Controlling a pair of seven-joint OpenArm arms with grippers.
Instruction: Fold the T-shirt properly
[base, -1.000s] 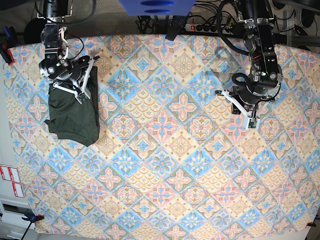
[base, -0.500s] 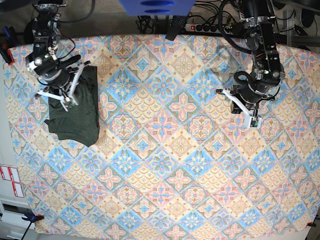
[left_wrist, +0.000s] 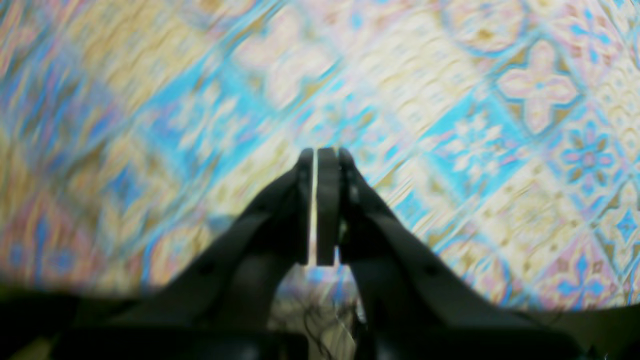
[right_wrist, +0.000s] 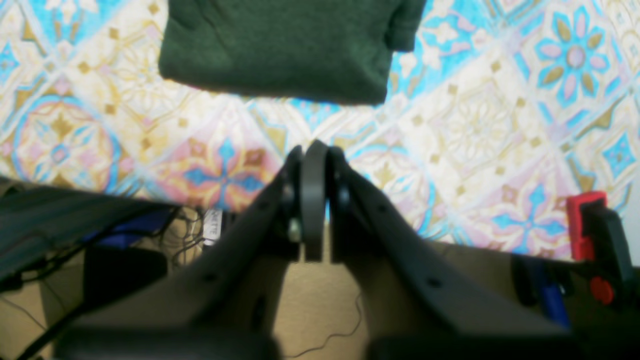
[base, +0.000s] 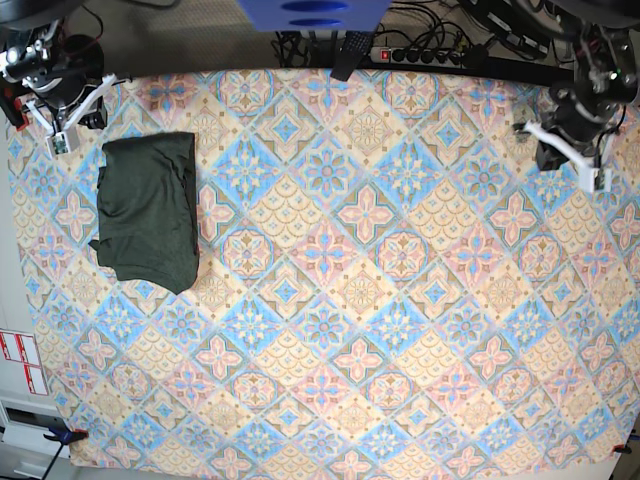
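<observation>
Olive-green knit, the T-shirt (base: 146, 211) lies folded into a compact upright rectangle on the far left part of the patterned tablecloth (base: 340, 300). Its edges are fairly straight, with the near right corner drooping to a slight point. Nothing touches it.

Right gripper (base: 62, 103) sits at the far left corner of the cloth, just beyond the shirt's far edge and apart from it. Its wrist view shows the fingers (right_wrist: 314, 200) pressed flat together with nothing between them; the shirt (right_wrist: 285, 47) lies flat ahead of them, a folded sleeve hem showing at its right corner. A red clamp (right_wrist: 582, 225) grips the table edge to the right in that view.

Left gripper (base: 568, 155) hangs at the far right edge of the table, well apart from the shirt. Its wrist view is blurred, yet the fingers (left_wrist: 327, 200) are seen closed, only a thin bright sliver between them, holding nothing, with bare cloth (left_wrist: 450, 150) beneath.

A power strip (base: 420, 55) and cables run behind the table's far edge.
</observation>
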